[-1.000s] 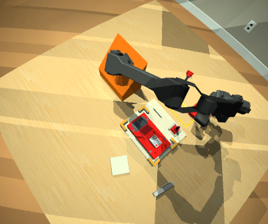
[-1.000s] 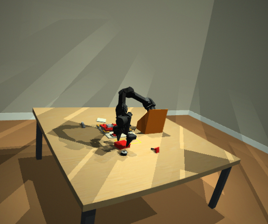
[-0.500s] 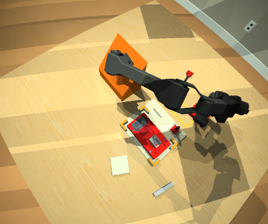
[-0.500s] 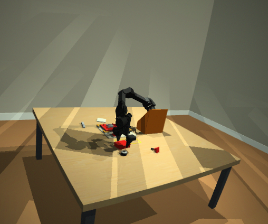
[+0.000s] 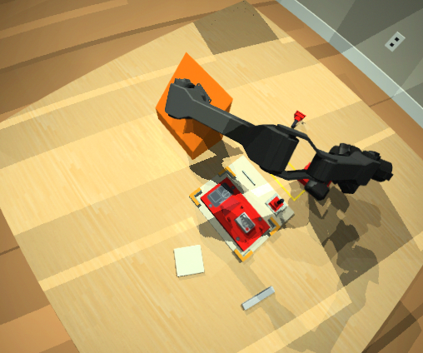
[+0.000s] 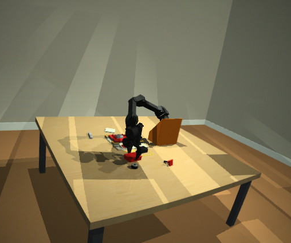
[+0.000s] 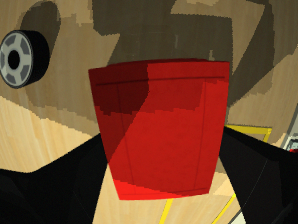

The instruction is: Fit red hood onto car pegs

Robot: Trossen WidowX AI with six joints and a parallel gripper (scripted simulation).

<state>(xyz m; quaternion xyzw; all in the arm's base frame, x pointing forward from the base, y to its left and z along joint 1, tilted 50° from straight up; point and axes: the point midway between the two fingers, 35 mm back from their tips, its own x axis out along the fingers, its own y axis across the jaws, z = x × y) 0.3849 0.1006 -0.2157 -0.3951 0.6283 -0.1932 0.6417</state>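
The red hood (image 5: 305,181) (image 6: 129,157) (image 7: 165,100) is roof up at the table top, partly over the yellow outline. My gripper (image 6: 134,155) (image 7: 161,135) is shut on the hood, with one finger against each long side; the fingertips are hidden beside it. In the top view the arm covers most of the hood. The red chassis (image 5: 231,210) (image 6: 113,138) sits in the pale jig (image 5: 263,189) between orange corner brackets. The grey engine block (image 5: 245,222) (image 6: 119,136) stands on its deck. The pegs are too small to tell clearly.
A wheel (image 6: 134,166) (image 7: 41,57) lies near the hood. A small red part with a dark stem (image 5: 299,116) (image 6: 170,162) lies farther off. An orange wedge block (image 5: 210,85) (image 6: 170,132), a white square (image 5: 189,261) (image 6: 110,130) and a grey bar (image 5: 258,298) (image 6: 90,135) are around the jig.
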